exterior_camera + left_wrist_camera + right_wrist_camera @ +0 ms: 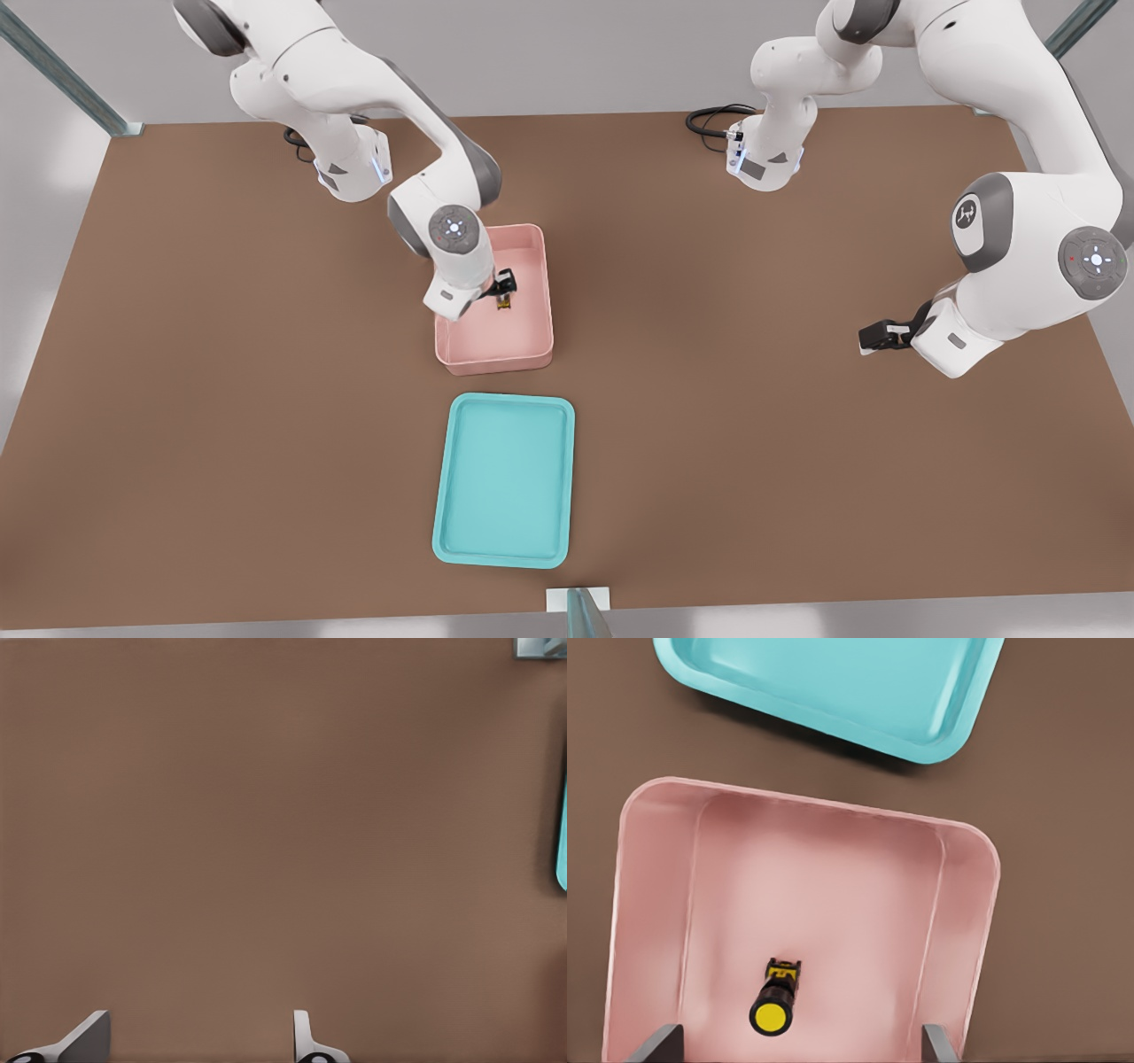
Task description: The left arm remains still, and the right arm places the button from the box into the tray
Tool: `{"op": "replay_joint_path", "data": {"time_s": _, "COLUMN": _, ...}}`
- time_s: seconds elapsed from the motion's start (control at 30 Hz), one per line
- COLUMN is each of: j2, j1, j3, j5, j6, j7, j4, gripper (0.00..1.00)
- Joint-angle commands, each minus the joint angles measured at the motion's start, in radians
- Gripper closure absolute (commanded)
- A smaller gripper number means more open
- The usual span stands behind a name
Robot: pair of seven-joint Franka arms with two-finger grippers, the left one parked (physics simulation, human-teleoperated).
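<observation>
Hung above the box, gripper with fingers spread wide apart. Lay on the pink floor below them, touching neither: the button. Sat just beside the box, tray.

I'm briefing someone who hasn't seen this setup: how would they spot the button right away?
On the brown table, find the pale pink box just beyond the teal tray. The open gripper hangs over it, above the button, which lies on the box floor. It is the only thing inside: tiny, with a round yellow cap on a dark base.
</observation>
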Motion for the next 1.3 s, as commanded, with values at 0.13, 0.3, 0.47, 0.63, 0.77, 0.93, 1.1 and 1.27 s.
{"op": "replay_joint_path", "data": {"time_s": 0.13, "j2": -0.019, "j1": 0.010, "j3": 0.001, "j5": 0.010, "j6": 0.239, "j7": 0.488, "j4": -0.103, "gripper": 0.00}}
{"op": "replay_joint_path", "data": {"time_s": 0.3, "j2": 0.028, "j1": 0.035, "j3": 0.004, "j5": 0.008, "j6": 0.227, "j7": 0.493, "j4": -0.057, "gripper": 0.00}}
{"op": "replay_joint_path", "data": {"time_s": 0.47, "j2": 0.064, "j1": 0.086, "j3": 0.008, "j5": 0.008, "j6": 0.254, "j7": 0.523, "j4": -0.118, "gripper": 0.00}}
{"op": "replay_joint_path", "data": {"time_s": 0.63, "j2": 0.056, "j1": 0.084, "j3": 0.008, "j5": 0.010, "j6": 0.320, "j7": 0.522, "j4": -0.188, "gripper": 0.00}}
{"op": "replay_joint_path", "data": {"time_s": 0.77, "j2": 0.084, "j1": 0.086, "j3": 0.010, "j5": 0.008, "j6": 0.379, "j7": 0.522, "j4": -0.211, "gripper": 0.00}}
{"op": "replay_joint_path", "data": {"time_s": 0.93, "j2": 0.113, "j1": 0.087, "j3": 0.010, "j5": 0.007, "j6": 0.417, "j7": 0.522, "j4": -0.227, "gripper": 0.00}}
{"op": "replay_joint_path", "data": {"time_s": 1.1, "j2": 0.122, "j1": 0.087, "j3": 0.010, "j5": 0.001, "j6": 0.448, "j7": 0.520, "j4": -0.251, "gripper": 0.00}}
{"op": "replay_joint_path", "data": {"time_s": 1.27, "j2": 0.136, "j1": 0.087, "j3": 0.010, "j5": -0.001, "j6": 0.469, "j7": 0.520, "j4": -0.265, "gripper": 0.00}}
